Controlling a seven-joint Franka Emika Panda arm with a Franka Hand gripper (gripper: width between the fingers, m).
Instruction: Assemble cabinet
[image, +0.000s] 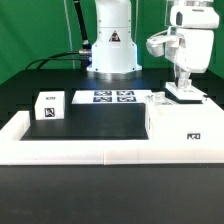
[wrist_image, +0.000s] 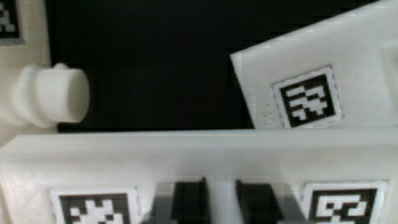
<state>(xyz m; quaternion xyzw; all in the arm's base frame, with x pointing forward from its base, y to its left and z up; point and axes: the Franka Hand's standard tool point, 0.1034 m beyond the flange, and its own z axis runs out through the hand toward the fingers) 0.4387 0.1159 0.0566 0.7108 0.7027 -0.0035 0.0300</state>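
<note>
The cabinet is in separate white pieces. A small white block (image: 50, 108) with a tag stands at the exterior view's left. A large white box (image: 180, 125) stands at the front right. My gripper (image: 182, 88) holds a white panel (image: 181, 98) just behind that box. In the wrist view my gripper (wrist_image: 222, 200) has its two dark fingers (wrist_image: 187, 202) close together, with the tagged white panel (wrist_image: 160, 160) showing between and beside them. A round white peg (wrist_image: 45, 95) and another tagged white piece (wrist_image: 302, 85) lie beyond it.
The marker board (image: 112, 97) lies in front of the robot base (image: 110, 50). A low white rim wall (image: 80, 152) runs across the middle of the black table and back at its left.
</note>
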